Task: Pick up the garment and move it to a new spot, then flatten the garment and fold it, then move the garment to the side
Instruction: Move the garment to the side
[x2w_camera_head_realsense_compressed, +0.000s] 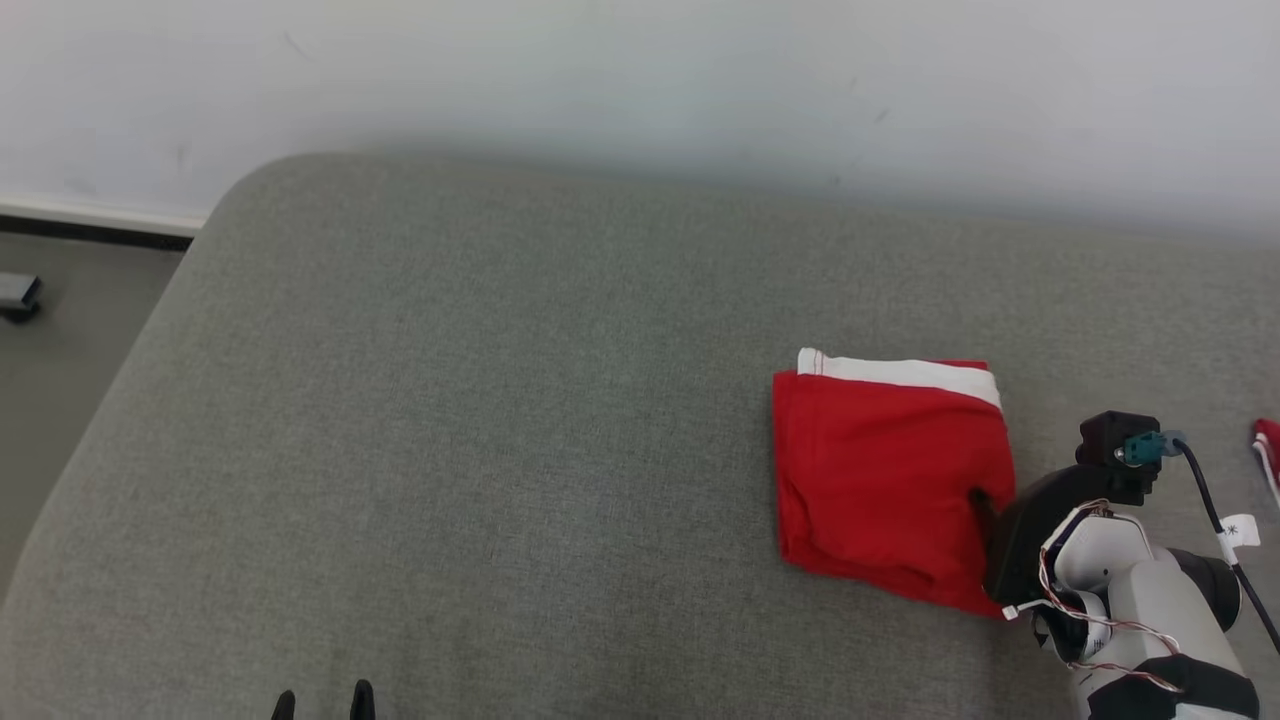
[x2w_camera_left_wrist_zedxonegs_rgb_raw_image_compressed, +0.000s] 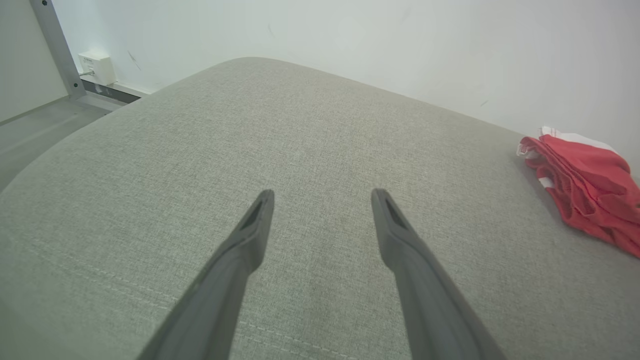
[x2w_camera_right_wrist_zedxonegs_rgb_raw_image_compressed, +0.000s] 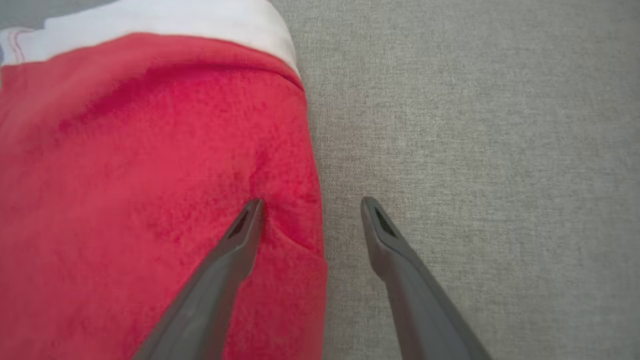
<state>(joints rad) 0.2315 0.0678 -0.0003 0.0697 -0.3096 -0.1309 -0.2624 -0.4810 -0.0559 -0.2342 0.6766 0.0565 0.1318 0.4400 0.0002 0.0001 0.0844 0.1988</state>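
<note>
Lying: garment (x2w_camera_head_realsense_compressed: 890, 470) folded to a rough square, red w/ white band along its far edge, flat on grey padded surface (x2w_camera_head_realsense_compressed: 480, 420), right of centre in head view.
R claw (x2w_camera_right_wrist_zedxonegs_rgb_raw_image_compressed: 310, 202): jaws spread wide, nothing gripped. It straddles the garment's right edge: one fingertip (x2w_camera_right_wrist_zedxonegs_rgb_raw_image_compressed: 247, 230) is on the red cloth w/ a small crease at the tip, the other is over bare grey fabric just beside the edge.
R forearm (x2w_camera_head_realsense_compressed: 1150, 600): pale, w/ dark wrist, comes in from lower right of head view. A black cable w/ teal plug (x2w_camera_head_realsense_compressed: 1145, 448) sits at the wrist.
L claw (x2w_camera_left_wrist_zedxonegs_rgb_raw_image_compressed: 322, 192): jaws spread wide, empty, over bare grey fabric. Its tips peek in at the bottom edge of head view, well apart from garment.
Other cloth: red/white scrap (x2w_camera_head_realsense_compressed: 1268, 450) at right edge of head view, apart from garment. Too cut off to tell what it is.
Surround: pale wall (x2w_camera_head_realsense_compressed: 640, 80) behind the surface, floor (x2w_camera_head_realsense_compressed: 60, 380) to the left, white box (x2w_camera_left_wrist_zedxonegs_rgb_raw_image_compressed: 97, 67) low on the wall in L wrist view.
</note>
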